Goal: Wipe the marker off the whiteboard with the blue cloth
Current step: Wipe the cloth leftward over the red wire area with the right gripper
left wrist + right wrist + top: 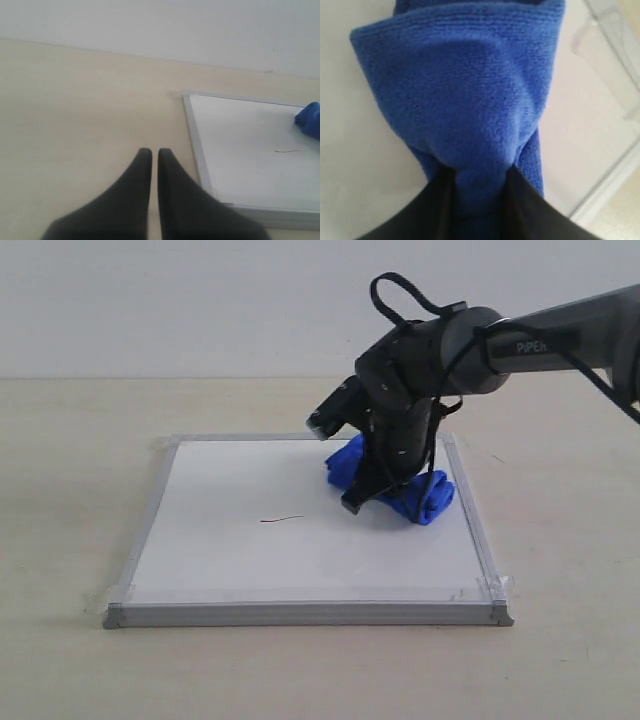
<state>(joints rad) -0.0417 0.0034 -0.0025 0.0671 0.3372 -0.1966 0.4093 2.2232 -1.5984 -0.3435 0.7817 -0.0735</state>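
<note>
The whiteboard (pixel 240 560) lies flat on the table, silver-framed. A short wavy dark marker line (pixel 282 519) sits near its middle, also the marker line (pixel 289 150) in the left wrist view. The blue cloth (pixel 430 498) rests bunched on the board's far right part. My right gripper (pixel 375 490) is shut on the blue cloth (pixel 465 95), a fold pinched between both fingers, right of the line and apart from it. My left gripper (pixel 151 152) is shut with nothing in it, over bare table beside the whiteboard (pixel 240 165). It does not show in the exterior view.
Light beige table (pixel 80 460) surrounds the board on all sides. A pale wall (pixel 200 300) stands behind. Clear tape (pixel 498 585) holds the board's corners. The black right arm (pixel 540 340) reaches in from the upper right.
</note>
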